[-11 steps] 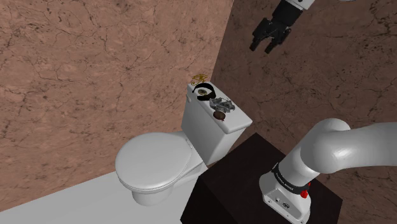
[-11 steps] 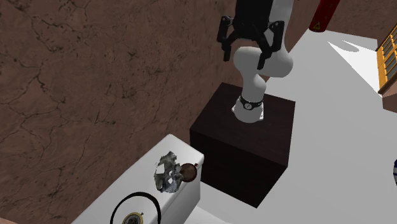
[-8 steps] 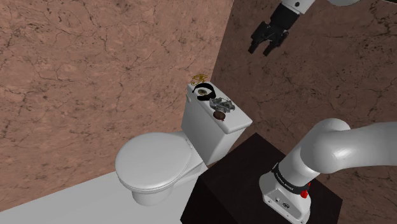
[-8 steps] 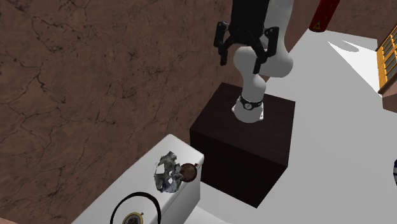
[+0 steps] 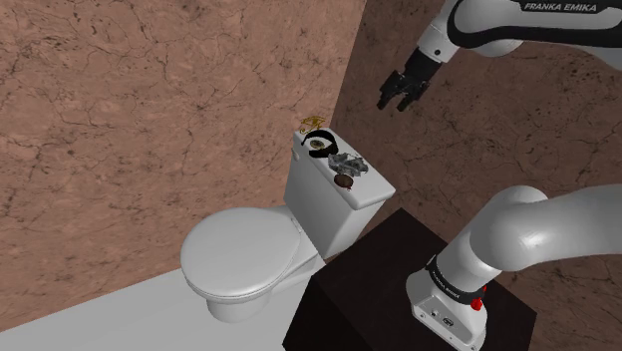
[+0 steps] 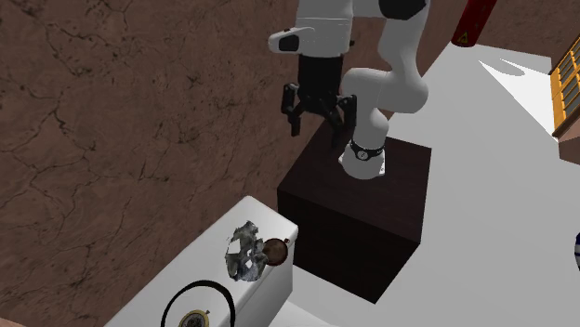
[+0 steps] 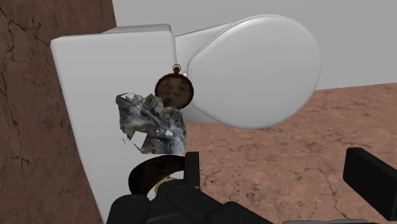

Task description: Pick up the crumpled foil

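The crumpled foil is a silvery grey wad lying on the white toilet tank lid, between a brown round pocket watch and a black ring-shaped item. My gripper hangs open in the air, well above the foil and to the shoulder view's right of it, touching nothing. In the second exterior view the gripper is high above the dark stand's far edge, and the foil lies far below it. In the wrist view the foil lies ahead of one black finger.
The closed white toilet seat lid juts out in front of the tank. Brown marbled walls meet in a corner behind the tank. The dark box stand sits close beside the toilet. The watch almost touches the foil.
The gripper has come down and moved to the shoulder view's left, nearer the toilet tank. It stays open. The foil and the other items have not moved.
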You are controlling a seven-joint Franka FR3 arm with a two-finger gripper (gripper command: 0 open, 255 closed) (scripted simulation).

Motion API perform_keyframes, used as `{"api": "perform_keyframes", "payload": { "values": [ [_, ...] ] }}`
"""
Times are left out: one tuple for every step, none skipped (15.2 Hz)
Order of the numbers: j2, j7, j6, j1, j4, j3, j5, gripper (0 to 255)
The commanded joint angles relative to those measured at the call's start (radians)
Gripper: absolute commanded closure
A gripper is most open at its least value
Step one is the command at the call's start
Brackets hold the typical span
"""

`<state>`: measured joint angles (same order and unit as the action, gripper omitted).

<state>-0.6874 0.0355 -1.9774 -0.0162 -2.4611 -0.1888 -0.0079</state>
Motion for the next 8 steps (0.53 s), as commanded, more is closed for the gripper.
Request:
{"api": "perform_keyframes", "payload": {
  "values": [
    [0.032,-0.037,-0.059,-0.003,-0.028,-0.033,-0.003,0],
    [0.053,-0.055,-0.09,-0.003,-0.04,-0.05,-0.002,0],
    [0.076,-0.073,-0.121,-0.003,-0.051,-0.066,-0.001,0],
    [0.1,-0.092,-0.152,-0.002,-0.06,-0.083,0.002,0],
    [0.125,-0.112,-0.183,0.0,-0.068,-0.1,0.005,0],
    [0.152,-0.132,-0.215,0.002,-0.074,-0.118,0.01,0],
    [0.181,-0.154,-0.246,0.006,-0.079,-0.135,0.017,0],
    [0.211,-0.176,-0.276,0.01,-0.083,-0.153,0.025,0]
  ]
}}
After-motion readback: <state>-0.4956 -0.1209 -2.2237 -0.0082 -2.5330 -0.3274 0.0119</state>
